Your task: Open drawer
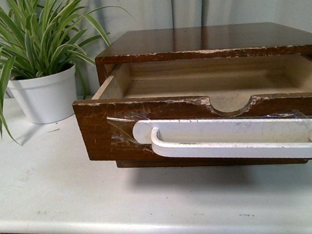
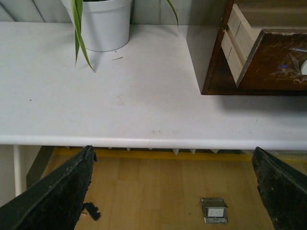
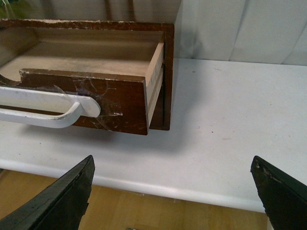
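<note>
Drawer [image 1: 99,131], shallow and of scratched dark-brown wood, is sitting well pulled out of its matching dark wooden case [image 1: 203,36] on the white tabletop [image 1: 52,189]; we are judging the task largely done. Its pale, unfinished interior is lying exposed, with nothing showing inside. A long white plastic handle [image 1: 231,140] is lying across the front under glossy clear tape, presumably to be offering a gripper a bar to hook. Its paint is flaking along the upper edge. A half-round notch [image 1: 236,106] is interrupting the chipped upper rim.

Left gripper [image 2: 172,149] is hovering in front of the table's edge, off the drawer's left corner, its rough black fingers [image 2: 62,191] spread wide and gripping nothing. Right gripper [image 3: 171,160] is hovering near the drawer's right corner, its fingers [image 3: 62,196] equally wide and empty, apart from the handle. We are taking both as held clear of the drawer front.

A round white pot [image 1: 45,95] of striped green leaves is standing beside the case, outside the drawer's line of travel.
</note>
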Controlling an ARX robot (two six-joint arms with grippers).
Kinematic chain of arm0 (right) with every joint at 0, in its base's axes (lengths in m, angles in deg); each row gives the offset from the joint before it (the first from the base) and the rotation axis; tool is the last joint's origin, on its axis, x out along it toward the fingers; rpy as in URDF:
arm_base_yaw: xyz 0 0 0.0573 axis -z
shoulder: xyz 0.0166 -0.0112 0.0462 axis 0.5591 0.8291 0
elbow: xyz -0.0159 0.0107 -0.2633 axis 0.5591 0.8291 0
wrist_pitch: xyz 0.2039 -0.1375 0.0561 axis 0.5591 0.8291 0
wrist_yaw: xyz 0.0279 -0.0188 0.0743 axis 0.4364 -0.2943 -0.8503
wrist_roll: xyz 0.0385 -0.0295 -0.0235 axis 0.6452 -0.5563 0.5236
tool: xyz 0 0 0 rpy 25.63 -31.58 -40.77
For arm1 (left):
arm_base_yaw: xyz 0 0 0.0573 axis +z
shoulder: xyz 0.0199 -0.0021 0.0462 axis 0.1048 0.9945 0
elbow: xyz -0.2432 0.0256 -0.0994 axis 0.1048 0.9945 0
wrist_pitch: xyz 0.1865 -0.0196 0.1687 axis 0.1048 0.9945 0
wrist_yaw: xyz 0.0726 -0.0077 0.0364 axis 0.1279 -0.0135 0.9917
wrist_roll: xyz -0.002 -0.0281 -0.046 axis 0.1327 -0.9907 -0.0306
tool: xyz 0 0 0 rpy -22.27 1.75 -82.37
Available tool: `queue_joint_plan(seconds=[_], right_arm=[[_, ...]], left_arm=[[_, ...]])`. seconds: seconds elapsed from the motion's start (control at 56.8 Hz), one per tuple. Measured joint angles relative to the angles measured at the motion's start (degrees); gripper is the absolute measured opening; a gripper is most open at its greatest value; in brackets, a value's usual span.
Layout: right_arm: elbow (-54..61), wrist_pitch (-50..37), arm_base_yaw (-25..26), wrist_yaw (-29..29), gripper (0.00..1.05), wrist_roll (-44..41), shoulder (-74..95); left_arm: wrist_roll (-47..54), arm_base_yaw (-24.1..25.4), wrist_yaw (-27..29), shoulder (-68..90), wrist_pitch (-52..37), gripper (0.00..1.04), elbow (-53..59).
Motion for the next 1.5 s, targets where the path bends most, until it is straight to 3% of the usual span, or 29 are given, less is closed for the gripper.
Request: queue_joint_plan(seconds=[0.053,0.106,0.159,0.211,0.37,0.617,0.652,1.304,1.374,1.498], right_arm=[[0.0,-0.04,0.0,0.02,0.96,0.31,-0.07],[1.42,-3.67,-2.16,4.94,0.91,0.81,-1.53],[3.72,-8.63,-5.97,11.56,0.82,1.01,-3.37],[4.83,-10.4,-8.15,13.97,0.73,1.05,-4.68],[6.27,-11.1,-9.03,14.49,0.46,1.22,-5.92],[7.87,-11.37,-9.07,14.47,0.02,1.25,-7.23],[8.04,-11.37,-9.07,14.47,0.01,1.31,-7.37],[10.64,-11.74,-9.09,14.49,0.01,1.36,-9.81],[10.64,-11.74,-9.09,14.49,0.07,1.36,-9.81],[10.64,-11.74,-9.09,14.49,0.38,1.36,-9.81]], left_arm=[[-0.13,0.0,-0.02,0.0,0.0,0.99,0.0],[-0.11,-0.02,0.11,-0.2,-0.28,0.98,0.13],[-0.02,-0.15,2.64,-2.45,-6.19,0.9,2.71],[-0.02,0.42,2.67,-4.9,-11.54,0.81,5.4],[0.0,9.09,-5.92,-7.63,-13.75,0.52,7.13],[0.0,10.25,-6.64,-8.9,-13.86,0.09,8.87],[-0.02,10.25,-6.64,-9.01,-13.86,0.04,9.05],[-0.09,10.34,-6.75,-11.65,-14.23,0.05,11.5],[-0.07,10.34,-6.75,-11.65,-14.23,0.14,11.5],[-0.07,10.34,-6.75,-11.65,-14.23,0.45,11.5]])
